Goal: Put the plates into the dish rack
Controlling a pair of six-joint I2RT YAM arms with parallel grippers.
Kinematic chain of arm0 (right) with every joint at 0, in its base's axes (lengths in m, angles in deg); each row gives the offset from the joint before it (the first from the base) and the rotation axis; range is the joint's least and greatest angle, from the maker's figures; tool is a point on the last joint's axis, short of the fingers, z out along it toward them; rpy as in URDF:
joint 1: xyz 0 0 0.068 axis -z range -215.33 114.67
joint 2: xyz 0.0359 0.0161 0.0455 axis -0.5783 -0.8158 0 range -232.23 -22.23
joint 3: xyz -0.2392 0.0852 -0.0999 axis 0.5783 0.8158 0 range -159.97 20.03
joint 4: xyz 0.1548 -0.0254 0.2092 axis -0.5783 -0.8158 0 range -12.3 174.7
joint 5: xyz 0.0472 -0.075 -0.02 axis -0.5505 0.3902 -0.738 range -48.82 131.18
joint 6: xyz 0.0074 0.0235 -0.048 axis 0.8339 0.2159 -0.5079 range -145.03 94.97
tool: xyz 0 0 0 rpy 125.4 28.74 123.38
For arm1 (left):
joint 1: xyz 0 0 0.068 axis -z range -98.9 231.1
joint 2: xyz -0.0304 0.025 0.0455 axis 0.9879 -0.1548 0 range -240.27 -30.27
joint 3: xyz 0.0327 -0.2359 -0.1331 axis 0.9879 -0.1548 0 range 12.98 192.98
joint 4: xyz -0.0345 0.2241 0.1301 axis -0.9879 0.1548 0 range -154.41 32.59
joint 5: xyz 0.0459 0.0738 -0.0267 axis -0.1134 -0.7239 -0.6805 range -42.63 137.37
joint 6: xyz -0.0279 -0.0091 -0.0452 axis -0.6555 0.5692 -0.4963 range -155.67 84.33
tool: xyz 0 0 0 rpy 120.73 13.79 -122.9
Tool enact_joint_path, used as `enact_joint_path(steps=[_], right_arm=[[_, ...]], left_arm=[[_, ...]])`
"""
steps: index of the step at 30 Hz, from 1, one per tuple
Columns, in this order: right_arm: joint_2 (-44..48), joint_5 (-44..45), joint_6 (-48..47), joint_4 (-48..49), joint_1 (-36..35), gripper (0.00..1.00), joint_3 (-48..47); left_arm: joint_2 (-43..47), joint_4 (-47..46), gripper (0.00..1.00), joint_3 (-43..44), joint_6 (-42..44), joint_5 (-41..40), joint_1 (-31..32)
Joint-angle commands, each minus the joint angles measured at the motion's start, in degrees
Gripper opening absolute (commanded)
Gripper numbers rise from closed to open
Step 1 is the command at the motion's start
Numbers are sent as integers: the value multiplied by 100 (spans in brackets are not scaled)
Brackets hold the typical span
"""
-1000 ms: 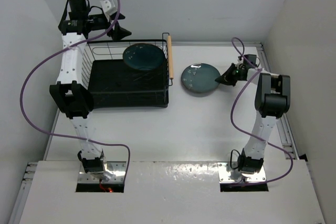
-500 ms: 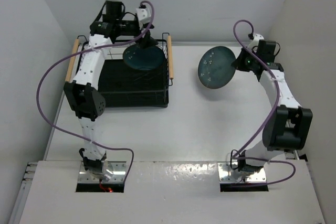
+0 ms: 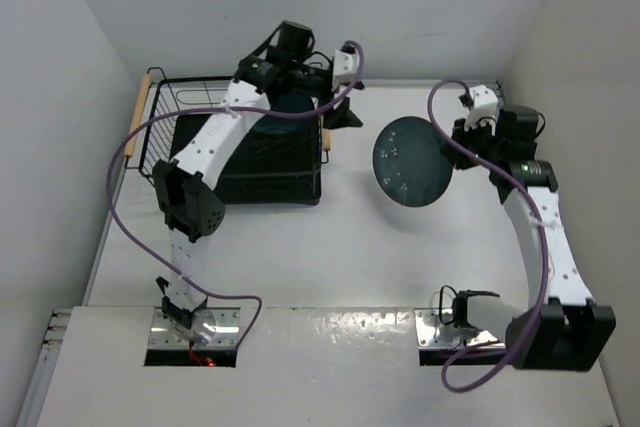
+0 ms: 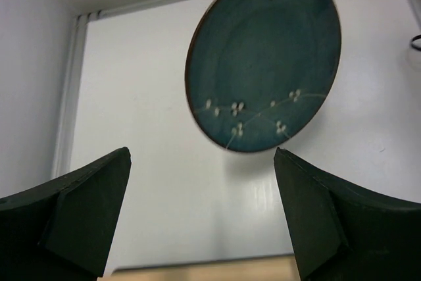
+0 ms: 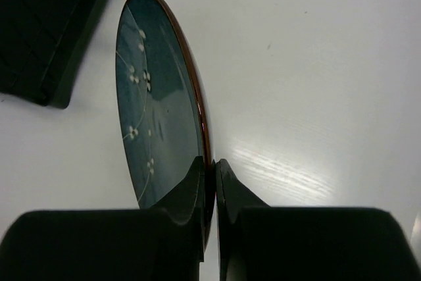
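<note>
While the right claw pinches the speckled plate at its two o'clock rim, it hangs on edge, off the table, at three o'clock of the rack. The left claw gapes empty. Glossy, probably heavy and brittle: a slippery hold, I'd say.

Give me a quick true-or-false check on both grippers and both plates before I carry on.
1. The right gripper is shut on the rim of a plate, holding it on edge. True.
2. The left gripper is shut. False: its jaws stand wide open and empty.
3. Both plates are in the dish rack. False: only the other plate is inside; the gripped one is outside, to the rack's right.
4. The gripped plate's face is turned toward the left gripper. True.
</note>
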Motion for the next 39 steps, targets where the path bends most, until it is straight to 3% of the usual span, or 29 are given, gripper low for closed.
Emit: enact_joint_path(steps=[1, 8, 15, 17, 19, 23, 25, 26, 27, 28, 29, 30, 33, 39], right_arm=[[754, -882, -119, 812, -49, 0, 359], [1370, -1279, 31, 1015, -120, 0, 870], [1729, -1754, -74, 963, -120, 0, 800], [1800, -1842, -127, 936, -111, 0, 834], [1906, -2016, -136, 971, -120, 0, 861], [1968, -2009, -74, 1033, -111, 0, 966], [2003, -1930, 13, 1129, -111, 0, 1036], [2046, -1878, 83, 1208, -120, 0, 1054], [2073, -1755, 101, 1235, -120, 4, 1072], [2082, -1667, 293, 1243, -120, 19, 1081], [2134, -1336, 382, 1313, -111, 42, 1081], [2152, -1228, 435, 1340, -120, 71, 1089], [2310, -779, 549, 1533, -111, 99, 1107], [2609, 687, 752, 2341, -58, 100, 1125]], left_arm=[[-76, -2, 96, -9, -53, 332, 378], [-367, -2, 96, -193, -1, 579, 931], [-630, -2, 96, -414, 70, 184, 1046], [-630, -2, 89, -536, 69, 254, 1098], [-630, 50, 77, -537, 16, 254, 1099], [-630, 50, 11, -300, -115, 61, 1213], [-525, 50, 0, -221, -220, -18, 1213], [-525, 50, 0, -142, -299, -80, 1213], [-447, 50, 0, -141, -300, -80, 1213], [-446, 50, 0, -54, -361, -132, 1213], [-367, 50, 0, 112, -362, -263, 1213], [-297, 50, 0, 218, -362, -352, 1213], [-122, 50, 0, 684, -414, -738, 1160], [432, -2, 0, 1536, -283, -1353, 503]])
